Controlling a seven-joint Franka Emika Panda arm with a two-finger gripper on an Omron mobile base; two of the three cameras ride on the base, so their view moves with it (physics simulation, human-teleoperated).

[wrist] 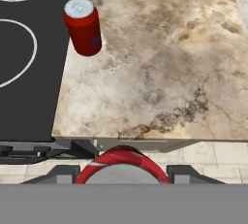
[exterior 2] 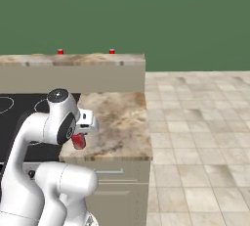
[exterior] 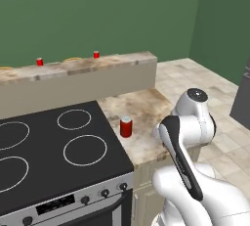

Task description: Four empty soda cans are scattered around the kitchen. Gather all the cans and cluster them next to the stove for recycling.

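My gripper [wrist: 123,172] is shut on a red soda can [wrist: 121,162], whose top rim shows between the two fingers, held just off the front edge of the counter. From the right base view the held can [exterior 2: 78,142] hangs under the hand. Another soda can [wrist: 83,26] stands upright on the tan counter right beside the black stove [wrist: 29,72]; it is also in the left base view [exterior: 126,127]. Two more red cans [exterior: 39,62] [exterior: 96,54] sit far back on the raised ledge.
The marbled counter [wrist: 160,72] stretches right of the stove [exterior: 49,146], ending at a beige tiled floor [exterior 2: 195,122]. A raised ledge [exterior: 78,68] runs behind stove and counter. Stove knobs [exterior: 104,192] line the steel front. A dark appliance [exterior: 241,98] stands at far right.
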